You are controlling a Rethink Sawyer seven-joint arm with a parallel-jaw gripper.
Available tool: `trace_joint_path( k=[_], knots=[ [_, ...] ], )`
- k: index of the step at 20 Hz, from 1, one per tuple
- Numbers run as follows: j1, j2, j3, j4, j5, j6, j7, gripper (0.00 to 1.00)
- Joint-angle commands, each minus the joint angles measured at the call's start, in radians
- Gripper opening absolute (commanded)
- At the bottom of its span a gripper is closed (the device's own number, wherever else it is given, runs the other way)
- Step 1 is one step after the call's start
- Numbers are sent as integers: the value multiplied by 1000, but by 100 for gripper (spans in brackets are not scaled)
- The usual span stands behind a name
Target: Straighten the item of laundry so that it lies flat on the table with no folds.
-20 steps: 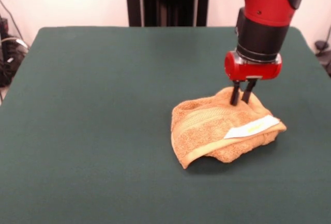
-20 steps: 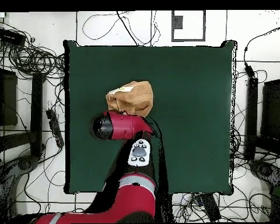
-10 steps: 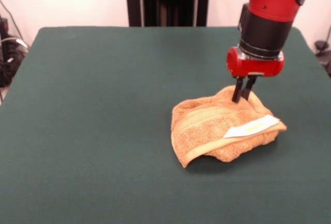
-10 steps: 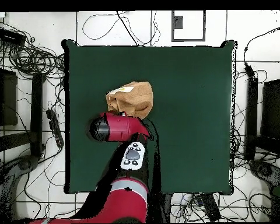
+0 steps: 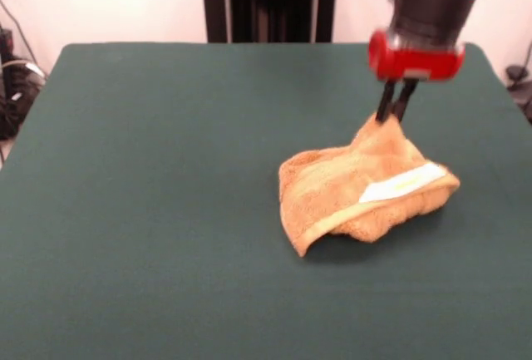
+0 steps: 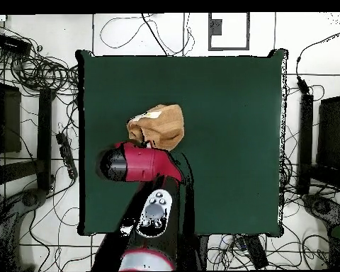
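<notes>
The end effector (image 5: 394, 114) pinches a peak of the towel (image 5: 362, 198), fingers close together. The rest lies crumpled on the surface (image 5: 166, 169), label (image 5: 401, 184) up.

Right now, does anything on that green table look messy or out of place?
Yes: the small orange-tan terry towel lies bunched and folded over itself, its white label on top, one peak pinched up by the tool. The dark green table shows nothing else odd.

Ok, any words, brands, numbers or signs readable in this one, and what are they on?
Nothing can be read.
White label on the towel: yellow print, too blurred to read.
Grey panel on the arm, overhead view: buttons only, no readable marks.
</notes>
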Motion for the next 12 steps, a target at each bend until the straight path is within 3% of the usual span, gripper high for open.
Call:
trace_joint_path(
  k=[1, 4, 12],
  knots=[
    [63, -316, -8, 163, 91, 358, 291, 0],
    [82, -389, -33, 213, 94, 391, 292, 0],
    [231, -526, -177, 298, 66, 412, 384, 0]
  ],
)
